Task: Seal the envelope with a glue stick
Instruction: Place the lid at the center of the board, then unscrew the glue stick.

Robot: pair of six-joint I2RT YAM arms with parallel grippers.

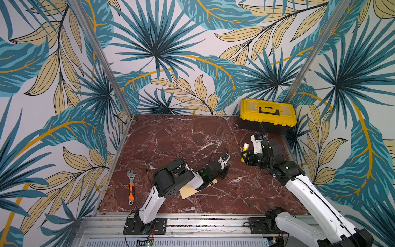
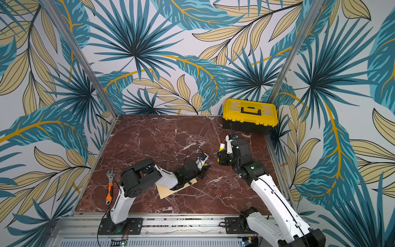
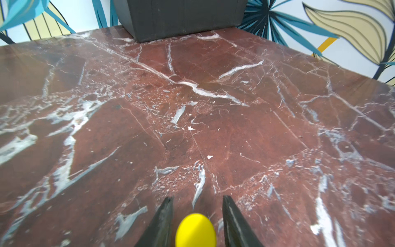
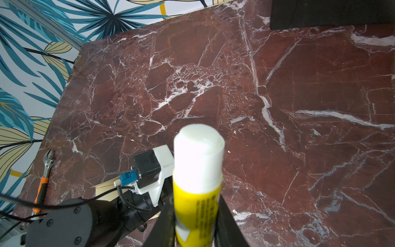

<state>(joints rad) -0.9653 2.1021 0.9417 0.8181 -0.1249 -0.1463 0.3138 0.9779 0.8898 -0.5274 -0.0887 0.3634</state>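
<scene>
Right wrist view: the right tool (image 4: 196, 216) is clamped on the yellow body of the glue stick (image 4: 197, 171). The stick's bare white tip points up toward the camera, over open worktop (image 4: 299, 107). In both top views the stick (image 1: 244, 150) (image 2: 221, 147) is held off the worktop on the right side, in front of the yellow-lidded toolbox (image 1: 268, 111) in the far right corner.

In the left wrist view the left tool (image 3: 196, 205) has its jaws apart around the round yellow cap (image 3: 195, 229). A sliver of gap shows on each side of the cap, so it looks loose rather than pinched. Whether the cap rests on the worktop cannot be told.

The envelope (image 1: 189, 190) (image 2: 168, 189) lies flat toward the near middle of the worktop, mostly hidden under the left arm (image 1: 177, 179). Only its near corner and a strip of its far edge show, so the flap cannot be made out. An orange-handled wrench (image 1: 131, 186) lies well apart on the left.

My reading is that uncapping is done and the cap is being let go, while gluing has not begun. The next move calls for the left arm to uncover the flap and then steady the paper. The right arm must swing left and bring the white tip down onto the flap edge, pressing lightly so the thin envelope does not slide or crumple.
</scene>
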